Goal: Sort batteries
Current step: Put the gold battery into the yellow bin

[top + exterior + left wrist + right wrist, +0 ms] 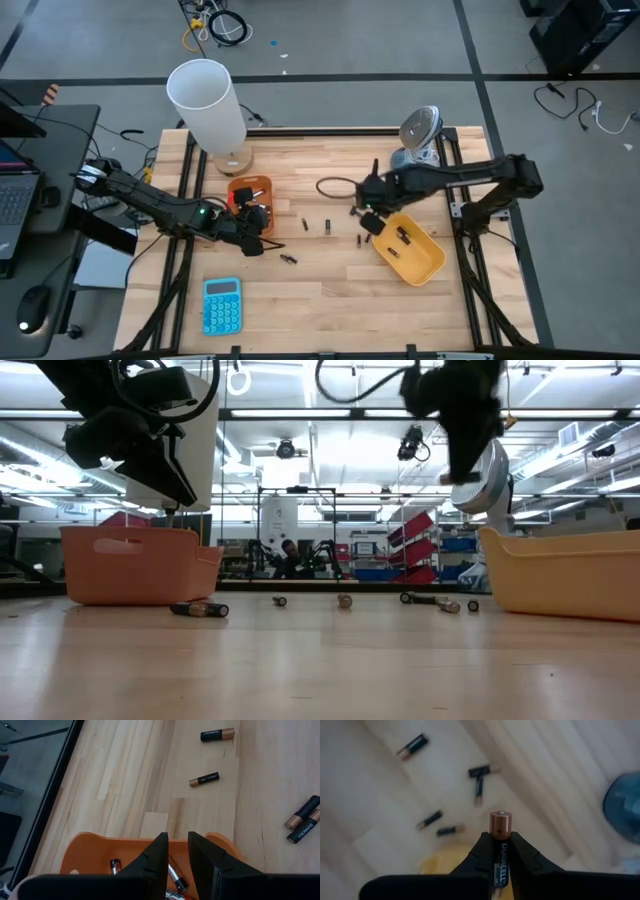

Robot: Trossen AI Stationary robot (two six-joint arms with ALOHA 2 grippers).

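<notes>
Several small black-and-copper batteries [327, 226] lie loose on the wooden table between an orange tray [245, 181] on the left and a yellow tray [425, 262] on the right. Both trays hold a few batteries. My left gripper [177, 836] hangs open over the near end of the orange tray [90, 851], with nothing between its fingers. My right gripper [500, 836] is raised above the table near the yellow tray's far left corner [366, 220] and is shut on one battery [500, 822]. In the low view the trays [140, 565] [565, 575] stand left and right. My right gripper pinches the black body [500, 854] of a battery between its two fingers. The battery lies along the fingers, and its copper plus end [500, 821] sticks out past the fingertips. The fingers point steeply down, and the battery is lifted clear of the table.
A tall white cylinder [207, 105] stands at the back left, just behind the orange tray. A grey round device [420, 135] sits at the back right, with a bundled white cord [335, 187] beside it. A blue calculator [221, 305] lies near the front left edge.
</notes>
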